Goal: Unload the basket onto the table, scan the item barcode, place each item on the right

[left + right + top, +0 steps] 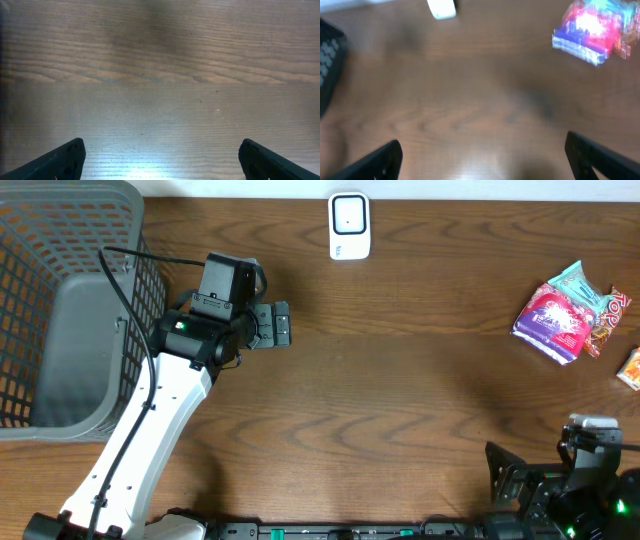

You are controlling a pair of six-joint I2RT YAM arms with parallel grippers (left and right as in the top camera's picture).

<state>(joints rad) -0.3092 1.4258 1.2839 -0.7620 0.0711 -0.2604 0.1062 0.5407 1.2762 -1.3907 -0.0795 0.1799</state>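
A: Grippers, are they holding anything?

B: Neither one. The left gripper (282, 325) is hanging over bare wood in the upper left of the overhead view. Its jaws are spread wide, and its wrist camera is showing only the table (160, 75) between the two dark fingers (62, 160). The right gripper (482, 160) is sitting low at the bottom right of the overhead view. It is also gaping and gripping nothing.

A: And the item?

B: The snack packets (553, 320) are lying in a small heap at the right edge of the overhead view, well apart from both arms. A pink-and-blue one is showing most plainly. The right wrist camera is catching the heap, blurred, in its upper right corner. An orange item (630, 368) is peeking in at the far right edge, just below the heap.

A: The scanner?

B: The white scanner (349, 225) is resting at the top centre of the table, between the heap and the grey basket (95, 210) that is filling the upper left corner. The left arm is reaching up right beside that basket.
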